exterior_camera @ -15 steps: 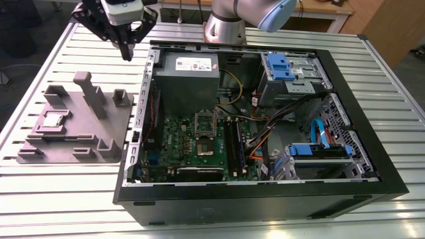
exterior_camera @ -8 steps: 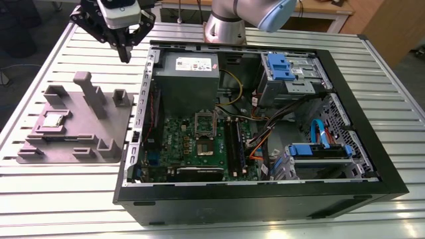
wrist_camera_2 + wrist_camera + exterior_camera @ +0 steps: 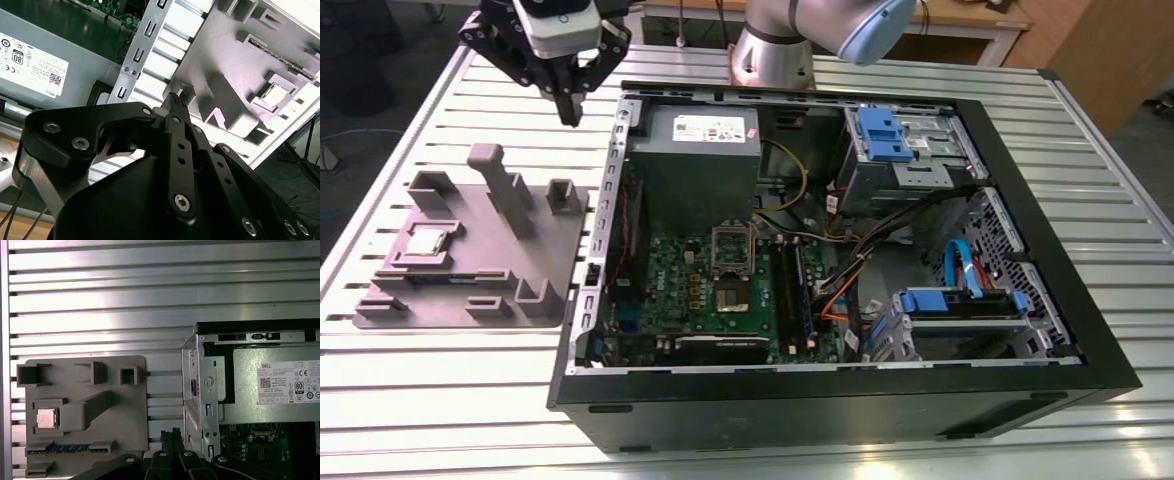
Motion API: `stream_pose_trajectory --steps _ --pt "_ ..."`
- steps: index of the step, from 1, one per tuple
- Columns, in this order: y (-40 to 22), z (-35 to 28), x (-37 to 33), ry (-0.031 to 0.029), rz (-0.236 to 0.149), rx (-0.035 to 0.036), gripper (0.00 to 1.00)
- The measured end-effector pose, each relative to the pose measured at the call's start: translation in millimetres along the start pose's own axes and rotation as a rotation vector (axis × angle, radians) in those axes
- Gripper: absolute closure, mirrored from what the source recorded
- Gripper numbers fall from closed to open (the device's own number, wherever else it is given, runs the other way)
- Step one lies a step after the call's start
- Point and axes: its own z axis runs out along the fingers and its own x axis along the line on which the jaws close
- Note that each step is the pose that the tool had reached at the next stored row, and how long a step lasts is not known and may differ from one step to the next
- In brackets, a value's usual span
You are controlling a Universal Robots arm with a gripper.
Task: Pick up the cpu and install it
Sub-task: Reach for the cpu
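Exterior view places the small square silver-topped cpu (image 3: 427,243) in a recess of the grey moulded plastic fixture tray (image 3: 480,270). The tray lies on the slatted aluminium table (image 3: 427,400) just beside the open black computer case (image 3: 854,410), on the exterior view's left. Black jaws hang above, near the tray's edge and the case's corner. They are pressed together with nothing between them, well apart from the cpu.

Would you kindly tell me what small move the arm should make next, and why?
Probably shift the gripper sideways towards the cpu. The chip lies in its pocket on the grey fixture, untouched, while the gripper hangs over the table near the computer case, fingers together and holding nothing.
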Motion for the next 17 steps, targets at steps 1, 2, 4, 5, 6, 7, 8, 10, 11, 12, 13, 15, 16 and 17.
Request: stream_pose_trajectory --steps 1,2,4,5,6,7,8,10,11,12,13,15,16,17 --pt "0.0 0.0 0.3 0.0 0.0 0.0 0.9" --pt "0.0 0.1 0.6 0.0 0.0 0.0 0.9" --pt "-0.1 0.1 1.2 0.0 0.0 0.0001 0.9" --pt "-0.1 0.2 1.6 0.0 0.0 0.0001 0.9" --pt "-0.1 0.3 1.8 0.0 0.0 0.0 0.9" --pt "-0.1 0.3 2.0 0.0001 0.0 0.0001 0.9" --pt "-0.1 0.4 2.2 0.0001 0.0 0.0001 0.9" --pt "-0.2 0.5 2.5 0.0 0.0 0.0001 0.9" --pt "-0.3 2.2 3.8 0.0015 0.0 0.0002 0.9" --pt "-0.5 4.2 4.3 0.0054 0.0 0.0004 0.9" --pt "-0.4 4.4 4.3 0.0055 0.0 0.0004 0.9" --pt "-0.5 4.6 4.5 0.0057 0.0 0.0003 0.9" --pt "-0.5 4.6 4.5 0.0059 0.0 0.0004 0.9" --pt "-0.6 6.8 5.7 0.0066 0.0 0.0005 0.9"
